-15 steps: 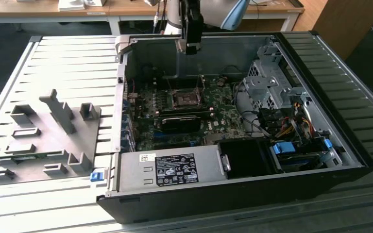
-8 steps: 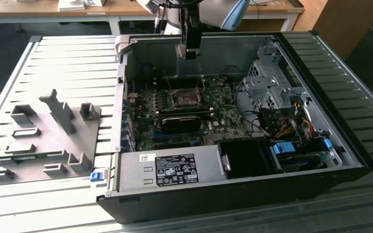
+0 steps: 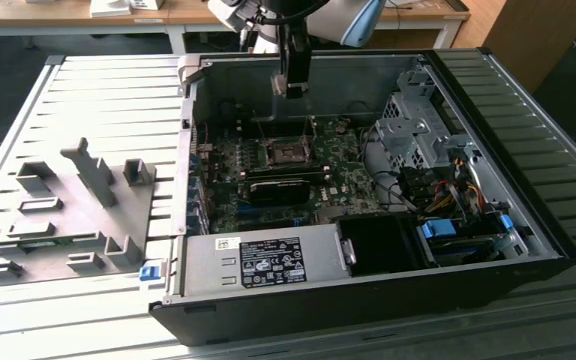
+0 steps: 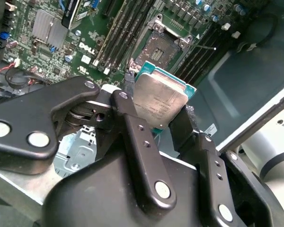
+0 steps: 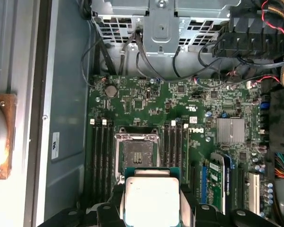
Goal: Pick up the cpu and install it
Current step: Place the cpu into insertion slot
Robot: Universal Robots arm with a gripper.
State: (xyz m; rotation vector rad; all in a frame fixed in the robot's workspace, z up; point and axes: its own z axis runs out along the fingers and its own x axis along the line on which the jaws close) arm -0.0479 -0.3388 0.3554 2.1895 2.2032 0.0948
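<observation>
Harsh, uneven light brightens the slatted table (image 3: 88, 97) beside the computer case (image 3: 368, 307) in the exterior view; inside the case the motherboard (image 3: 343, 191) sits in shade. In the first wrist view, glare whitens the cpu (image 5: 152, 201) top, and the area outside the case wall washes out.

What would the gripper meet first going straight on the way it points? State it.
Likely the open socket on the motherboard, lying just beyond the cpu the gripper holds; depth is unclear.
</observation>
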